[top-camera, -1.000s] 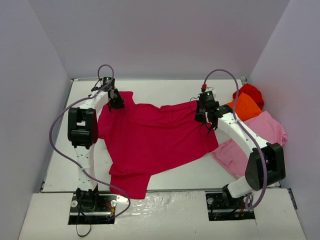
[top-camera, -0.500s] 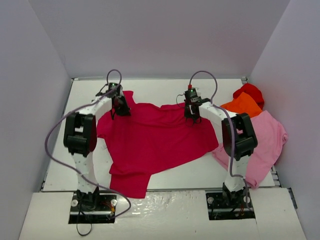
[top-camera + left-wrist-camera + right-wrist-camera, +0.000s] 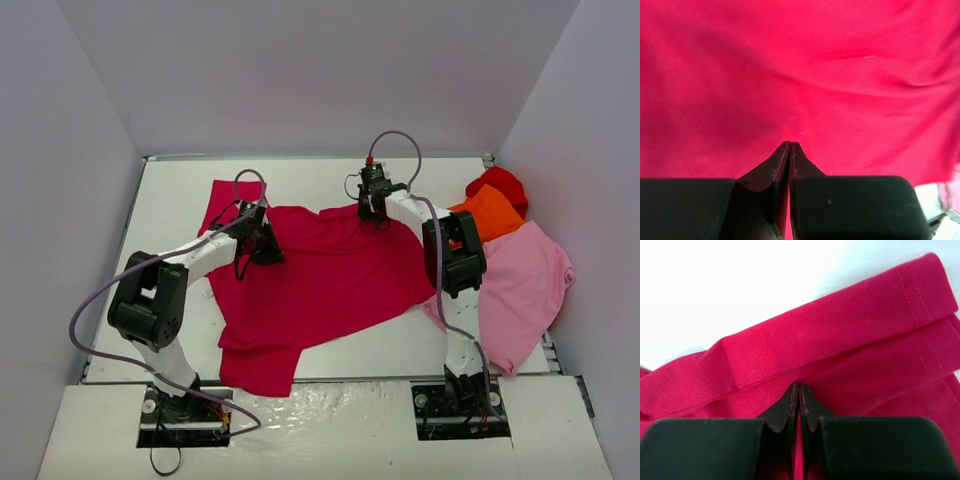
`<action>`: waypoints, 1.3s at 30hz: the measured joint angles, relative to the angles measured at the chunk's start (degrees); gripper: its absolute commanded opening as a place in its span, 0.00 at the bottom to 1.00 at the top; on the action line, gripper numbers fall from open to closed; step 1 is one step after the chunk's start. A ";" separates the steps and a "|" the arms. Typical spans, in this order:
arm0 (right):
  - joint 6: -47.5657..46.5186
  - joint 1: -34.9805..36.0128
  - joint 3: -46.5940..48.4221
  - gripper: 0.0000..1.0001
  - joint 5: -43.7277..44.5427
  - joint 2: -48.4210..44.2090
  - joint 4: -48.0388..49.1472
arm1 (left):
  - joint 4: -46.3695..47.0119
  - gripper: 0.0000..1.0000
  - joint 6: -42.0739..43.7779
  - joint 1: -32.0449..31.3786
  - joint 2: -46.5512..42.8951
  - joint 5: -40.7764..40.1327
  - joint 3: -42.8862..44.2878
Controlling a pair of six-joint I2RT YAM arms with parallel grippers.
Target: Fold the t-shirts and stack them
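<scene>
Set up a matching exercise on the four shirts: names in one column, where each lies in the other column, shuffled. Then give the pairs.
Shirts
1. crimson shirt
2. light pink shirt
3. orange shirt
4. bright red shirt

Places
A. bunched at the far right corner of the table
B. lying between two other shirts on the right
C. spread across the middle
D. on the right side, the nearest of the three there

Pairs: 1-C, 2-D, 3-B, 4-A
</scene>
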 measured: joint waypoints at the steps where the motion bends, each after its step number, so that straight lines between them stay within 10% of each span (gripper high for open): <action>1: 0.01 0.00 0.27 0.00 -0.19 0.21 0.05 | 0.52 0.00 -0.44 -0.06 0.66 -0.07 -0.65; 39: 0.21 -0.72 8.82 0.00 -3.73 5.99 0.00 | 11.28 0.00 -5.84 -5.60 5.19 -0.44 -4.38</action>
